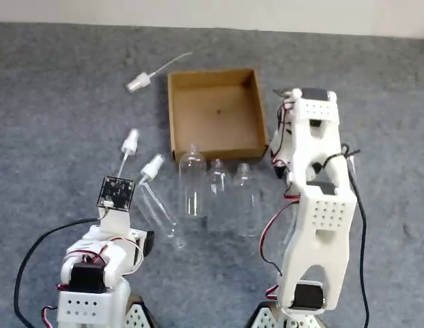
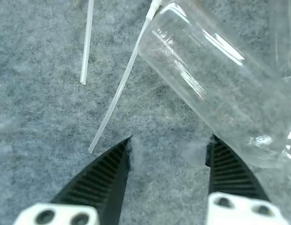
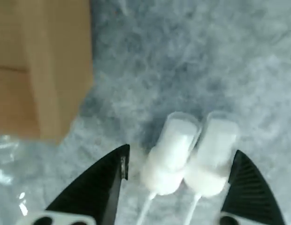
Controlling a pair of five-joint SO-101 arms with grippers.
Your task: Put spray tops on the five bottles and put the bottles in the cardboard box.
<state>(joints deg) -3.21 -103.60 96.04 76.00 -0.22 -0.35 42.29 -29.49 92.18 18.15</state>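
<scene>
Right wrist view shows you two spray tops (image 3: 175, 145) lying side by side on the counter (image 3: 206, 56) near the cardboard box (image 3: 42, 70), between the wide-open, empty jaws of the right gripper (image 3: 181, 152), and they look light and slippery with thin bendy tubes, so take one by its thick collar.

Under me: grey felt (image 1: 54, 96), fuzzy and mottled, spread across my whole workspace.
Far edge: pale wall (image 1: 198, 10), plain, evenly lit.
</scene>
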